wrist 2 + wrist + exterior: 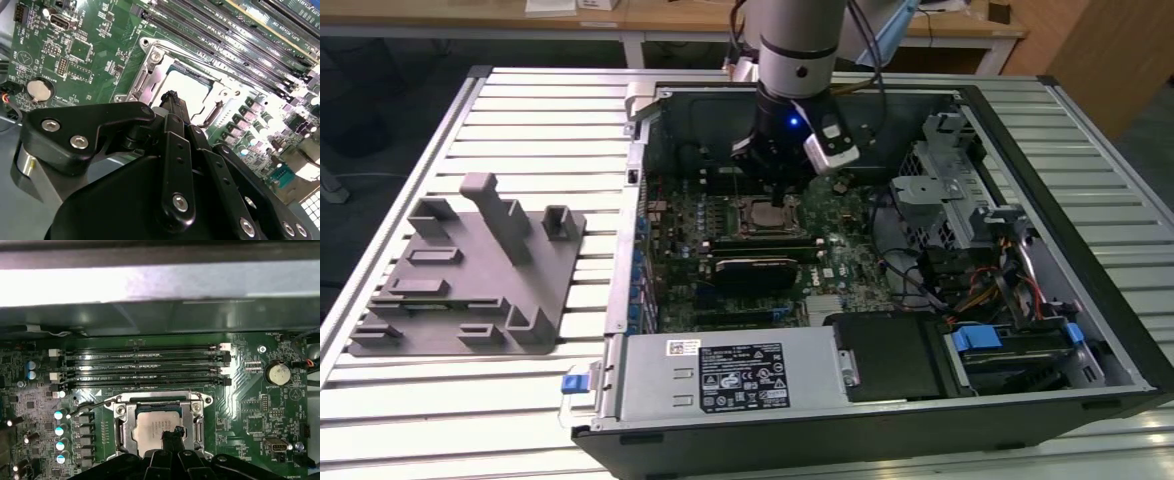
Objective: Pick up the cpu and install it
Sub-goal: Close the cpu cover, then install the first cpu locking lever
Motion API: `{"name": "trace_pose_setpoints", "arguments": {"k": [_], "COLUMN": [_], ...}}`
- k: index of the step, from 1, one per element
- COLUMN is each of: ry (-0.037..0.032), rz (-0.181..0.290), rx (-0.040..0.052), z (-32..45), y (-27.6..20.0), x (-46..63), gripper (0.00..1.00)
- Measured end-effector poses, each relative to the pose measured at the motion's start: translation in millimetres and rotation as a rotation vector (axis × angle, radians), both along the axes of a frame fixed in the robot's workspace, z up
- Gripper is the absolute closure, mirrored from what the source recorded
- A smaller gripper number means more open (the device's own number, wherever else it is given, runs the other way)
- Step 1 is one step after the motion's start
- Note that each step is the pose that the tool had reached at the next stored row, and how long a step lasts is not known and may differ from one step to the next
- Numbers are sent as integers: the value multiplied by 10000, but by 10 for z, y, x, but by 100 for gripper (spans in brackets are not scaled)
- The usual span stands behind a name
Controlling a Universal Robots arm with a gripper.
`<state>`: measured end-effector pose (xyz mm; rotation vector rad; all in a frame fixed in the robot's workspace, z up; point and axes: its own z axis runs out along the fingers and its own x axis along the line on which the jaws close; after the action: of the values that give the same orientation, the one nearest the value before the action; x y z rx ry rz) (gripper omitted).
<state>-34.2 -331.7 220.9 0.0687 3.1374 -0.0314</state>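
My pincer (172, 432) is clenched, its dark tips drawn together into one narrow point with nothing visible between them, and it hangs low over the socket frame (120, 432) on the motherboard (250, 410) inside the open computer case (1107, 330). The cpu (150, 427) lies flat inside that socket frame, silvery top up, with the frame's metal bracket around its edges. In the first wrist view my tip sits over the cpu's top face; I cannot tell whether it touches the lid or floats just above it. I judge the chip to be light, thin and fully stiff, with a smooth metal lid that would slip under a careless squeeze. Its underside and the socket contacts beneath it are the fragile parts, so any tilt or sideways drag inside the frame could do harm. The place to hold it, in my view, is across two opposite edges, level and with gentle force, never by a corner. The memory slots (145, 367) run just beyond the socket frame, and the coin cell (276, 374) sits well apart from it.
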Motion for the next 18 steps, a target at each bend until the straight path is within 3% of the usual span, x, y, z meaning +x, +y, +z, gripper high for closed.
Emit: {"name": "trace_pose_setpoints", "arguments": {"k": [18], "ry": [0], "rz": [-244], "rx": [-1], "z": [-45], "y": [-4], "x": [-66], "gripper": [89]}}
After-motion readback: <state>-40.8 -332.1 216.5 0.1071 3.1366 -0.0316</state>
